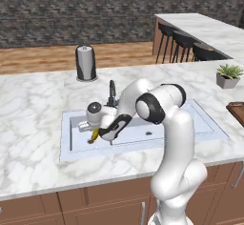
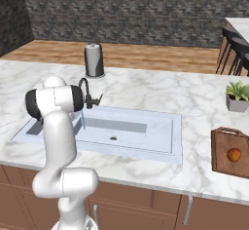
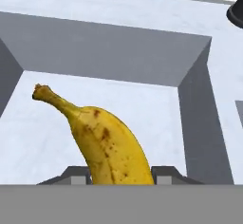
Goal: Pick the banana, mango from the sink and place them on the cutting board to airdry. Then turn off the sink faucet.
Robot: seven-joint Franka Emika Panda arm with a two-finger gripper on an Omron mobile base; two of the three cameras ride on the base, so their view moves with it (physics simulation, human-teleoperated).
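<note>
My gripper [image 1: 95, 132] reaches down into the small left compartment of the sink [image 1: 200, 120] and is shut on the banana [image 1: 94, 136]. In the hand view the yellow, brown-speckled banana [image 3: 107, 144] rises between the two fingertips of the gripper [image 3: 121, 174], its stem pointing up and left over the pale basin floor. The mango [image 2: 234, 154] lies on the brown cutting board [image 2: 221, 151] at the right of the counter. The dark sink faucet [image 2: 85, 90] stands behind the basin, and a thin blue stream of water [image 2: 83, 119] runs from it.
A dark paper-towel holder [image 1: 86, 63] stands on the marble behind the sink. A grey potted plant [image 2: 238, 96] sits at the far right, beyond the cutting board [image 1: 237, 110]. Bar stools [image 1: 181, 40] line the far counter. My arm's elbow hangs over the large right compartment.
</note>
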